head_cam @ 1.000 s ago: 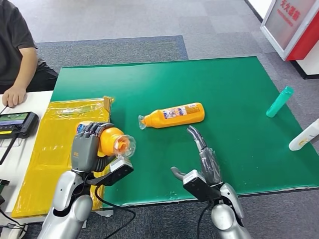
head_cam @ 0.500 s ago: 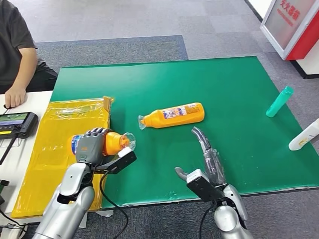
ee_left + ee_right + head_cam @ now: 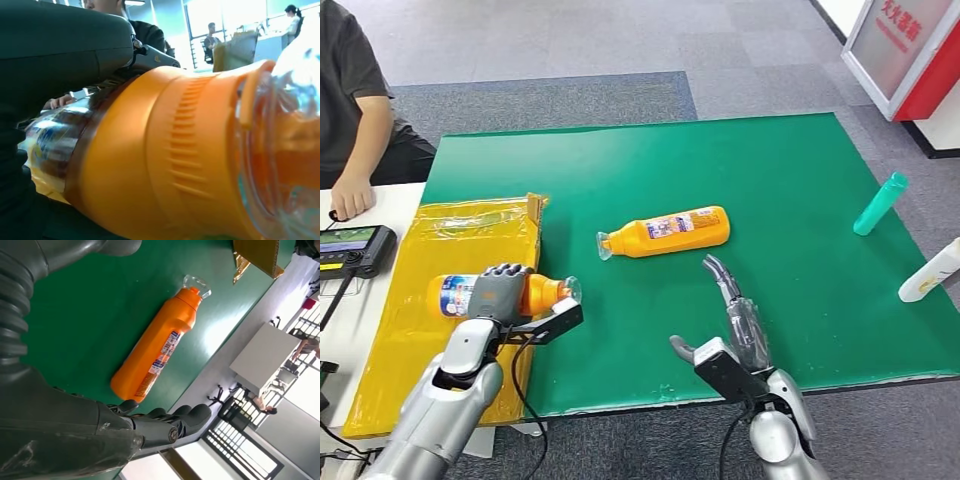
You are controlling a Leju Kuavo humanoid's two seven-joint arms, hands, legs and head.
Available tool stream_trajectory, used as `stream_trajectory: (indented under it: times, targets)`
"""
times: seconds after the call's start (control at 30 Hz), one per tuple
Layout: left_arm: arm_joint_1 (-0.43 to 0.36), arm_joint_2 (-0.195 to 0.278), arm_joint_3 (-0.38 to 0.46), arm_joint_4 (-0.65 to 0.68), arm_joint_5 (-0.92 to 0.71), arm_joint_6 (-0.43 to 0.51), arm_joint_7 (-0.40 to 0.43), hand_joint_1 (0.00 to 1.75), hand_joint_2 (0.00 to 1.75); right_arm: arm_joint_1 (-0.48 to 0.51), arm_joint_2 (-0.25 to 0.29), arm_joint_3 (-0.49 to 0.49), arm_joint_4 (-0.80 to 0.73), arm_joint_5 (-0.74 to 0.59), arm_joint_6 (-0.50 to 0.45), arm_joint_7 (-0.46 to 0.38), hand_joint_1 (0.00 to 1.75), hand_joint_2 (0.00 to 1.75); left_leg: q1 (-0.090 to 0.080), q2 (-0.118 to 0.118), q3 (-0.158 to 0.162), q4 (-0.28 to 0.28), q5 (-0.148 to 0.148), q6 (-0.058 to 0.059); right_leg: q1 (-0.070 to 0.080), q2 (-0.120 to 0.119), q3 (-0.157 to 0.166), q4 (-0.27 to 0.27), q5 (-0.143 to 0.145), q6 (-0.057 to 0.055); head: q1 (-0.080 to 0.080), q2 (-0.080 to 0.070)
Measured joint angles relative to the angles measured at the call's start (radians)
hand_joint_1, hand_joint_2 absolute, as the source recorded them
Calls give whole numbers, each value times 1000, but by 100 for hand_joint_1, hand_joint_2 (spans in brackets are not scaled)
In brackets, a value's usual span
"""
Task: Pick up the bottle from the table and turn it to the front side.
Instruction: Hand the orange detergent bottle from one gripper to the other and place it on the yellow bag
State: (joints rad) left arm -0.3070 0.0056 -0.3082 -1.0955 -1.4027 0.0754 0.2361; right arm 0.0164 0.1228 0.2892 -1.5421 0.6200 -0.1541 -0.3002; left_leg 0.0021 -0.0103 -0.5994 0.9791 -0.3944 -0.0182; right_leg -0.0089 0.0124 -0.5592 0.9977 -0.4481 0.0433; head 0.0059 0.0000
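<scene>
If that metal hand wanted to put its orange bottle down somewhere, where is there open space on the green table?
The green mat lies bare along its far side, beyond the lying orange bottle, and between that bottle and the teal bottle. It is crowded near the left hand with its held bottle over the yellow bag.

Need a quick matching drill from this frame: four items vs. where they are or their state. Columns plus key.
Items:
1. left hand
2. right hand
3. teal bottle
4. yellow bag

States:
A. lies near the mat's right edge
B. grips an orange bottle
C. open, near the lying orange bottle
D. lies left of the green mat

Pairs: 1-B, 2-C, 3-A, 4-D
</scene>
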Motion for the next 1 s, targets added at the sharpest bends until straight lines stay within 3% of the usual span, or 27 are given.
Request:
stream_trajectory:
  times: [0.03,0.1,0.17,0.27,0.4,0.57,0.67,0.8,1.0]
  targets:
    - [-3,2,0,12,-2,-7,-1,125,175,-1,0,0,2,-2,1,0,0,175,0,0,0,0,0,0,0,0,0,0,0,0,0,0]
    - [-9,4,0,36,-1,-20,-7,57,175,-5,0,0,6,-6,2,1,0,175,0,0,0,0,0,0,0,0,0,0,0,0,0,0]
    - [-14,6,0,55,6,-26,-16,18,175,-10,0,0,10,-7,3,2,0,175,0,0,0,0,0,0,0,0,0,0,0,0,0,0]
    - [-16,6,0,76,24,-25,-28,0,175,-14,0,0,16,-8,5,2,0,175,0,0,0,0,0,0,0,0,0,0,0,0,0,0]
    - [-18,6,0,90,49,-12,-37,0,0,-15,0,0,22,-10,5,3,0,175,0,0,0,0,0,0,0,0,0,0,0,0,0,0]
    - [-9,5,7,97,67,33,-43,0,0,-14,0,0,25,-12,5,3,0,175,0,0,0,0,0,0,0,0,0,0,0,0,0,0]
    - [13,0,24,82,110,102,-88,0,0,-10,0,0,25,-14,5,1,0,175,0,0,0,0,0,0,0,0,0,0,0,0,0,0]
    - [81,-14,63,-11,252,190,-235,0,175,9,0,0,23,-28,6,-17,0,175,0,0,-1,0,-1,1,0,0,0,0,0,0,0,0]
    - [210,-38,115,-176,553,224,-521,0,175,37,0,0,23,-69,1,-60,0,175,0,0,-1,0,-1,1,0,0,-1,0,-1,0,0,0]
